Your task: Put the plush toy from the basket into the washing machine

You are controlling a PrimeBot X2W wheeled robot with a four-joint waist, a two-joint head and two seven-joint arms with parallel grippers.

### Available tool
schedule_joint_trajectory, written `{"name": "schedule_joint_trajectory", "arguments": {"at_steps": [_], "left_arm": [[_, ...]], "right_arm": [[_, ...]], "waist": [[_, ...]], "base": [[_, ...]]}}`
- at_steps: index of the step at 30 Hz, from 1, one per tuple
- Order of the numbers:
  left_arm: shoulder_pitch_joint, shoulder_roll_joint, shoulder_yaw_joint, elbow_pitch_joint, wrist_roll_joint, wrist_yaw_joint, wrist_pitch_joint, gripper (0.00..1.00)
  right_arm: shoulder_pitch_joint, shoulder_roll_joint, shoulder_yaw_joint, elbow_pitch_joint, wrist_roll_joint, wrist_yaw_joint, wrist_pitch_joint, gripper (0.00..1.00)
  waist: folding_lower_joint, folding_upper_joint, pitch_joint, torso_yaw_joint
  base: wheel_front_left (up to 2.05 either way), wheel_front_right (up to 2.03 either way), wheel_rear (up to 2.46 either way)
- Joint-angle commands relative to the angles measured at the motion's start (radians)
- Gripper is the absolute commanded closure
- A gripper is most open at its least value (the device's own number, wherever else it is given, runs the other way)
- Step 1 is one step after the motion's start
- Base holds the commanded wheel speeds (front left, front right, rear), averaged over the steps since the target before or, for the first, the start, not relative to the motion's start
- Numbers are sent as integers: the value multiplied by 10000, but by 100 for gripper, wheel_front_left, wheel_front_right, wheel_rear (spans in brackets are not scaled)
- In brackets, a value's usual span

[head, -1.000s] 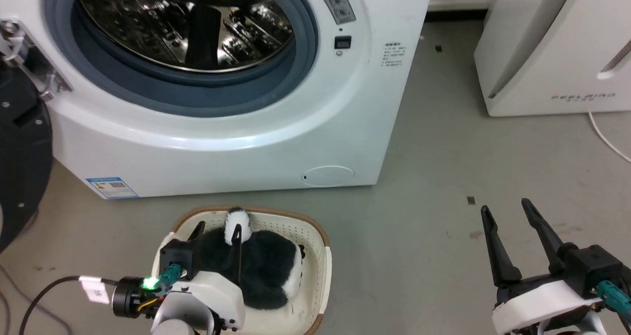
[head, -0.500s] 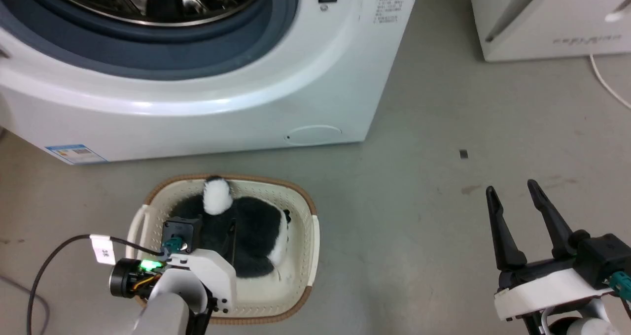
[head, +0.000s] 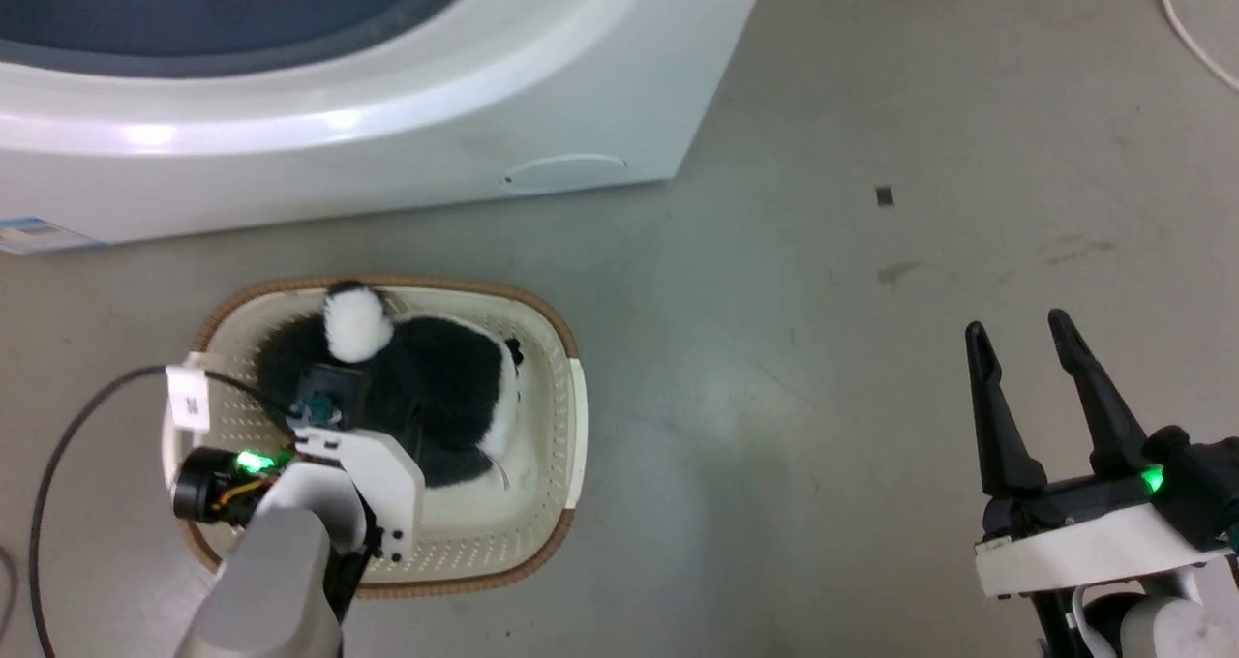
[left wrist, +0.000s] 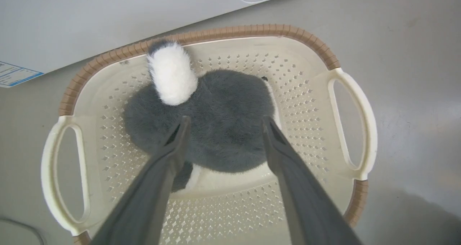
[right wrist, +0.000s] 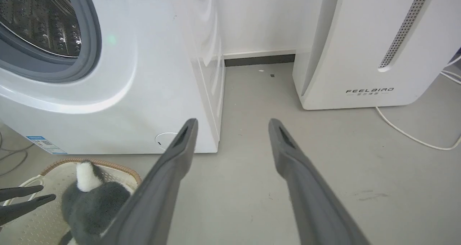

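**While the plush toy (head: 455, 387) lies in the basket (head: 571, 416)**

From our head, we see the right gripper (head: 1016, 322) spread, empty, well apart. At our left wrist, the left gripper (left wrist: 225, 119) spreads above the toy's back. Our right wrist shows the washing machine (right wrist: 144, 75) behind.

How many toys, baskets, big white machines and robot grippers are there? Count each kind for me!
Plush toy: 1
Basket: 1
Big white machines: 2, the washing machine and the FEELBIRD appliance
Grippers: 2, the left gripper and the right gripper
Total: 6
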Motion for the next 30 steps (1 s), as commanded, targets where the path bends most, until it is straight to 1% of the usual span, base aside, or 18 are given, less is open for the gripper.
{"name": "schedule_joint_trajectory", "arguments": {"at_steps": [1, 10, 15, 19, 30], "left_arm": [[-380, 135, -80, 298, -54, -47, 98, 0], [-1673, 804, -645, 1288, 60, -165, 507, 0], [-2140, 950, -674, 1747, -203, -222, 767, 0], [-2593, 1063, -538, 2187, -698, -276, 1007, 0], [-3626, 1576, -1125, 3303, -1343, -400, 1734, 0]], "right_arm": [[-217, -3, 21, -83, 176, -6, -110, 0], [-499, -3, 188, -265, 567, -7, -297, 0], [-630, -3, 226, -313, 721, -7, -380, 0], [-723, -3, 305, -386, 869, -7, -464, 0], [-894, -4, 592, -554, 1245, -8, -693, 0]], "waist": [[-2, 0, 425, -200], [-2, 0, 1587, -595], [-2, 0, 2027, -771], [-2, 0, 2448, -948], [-2, 0, 3600, -1325]], "base": [[0, 0, 0], [0, 0, 0], [0, 0, 0], [0, 0, 0], [0, 0, 0]]}}
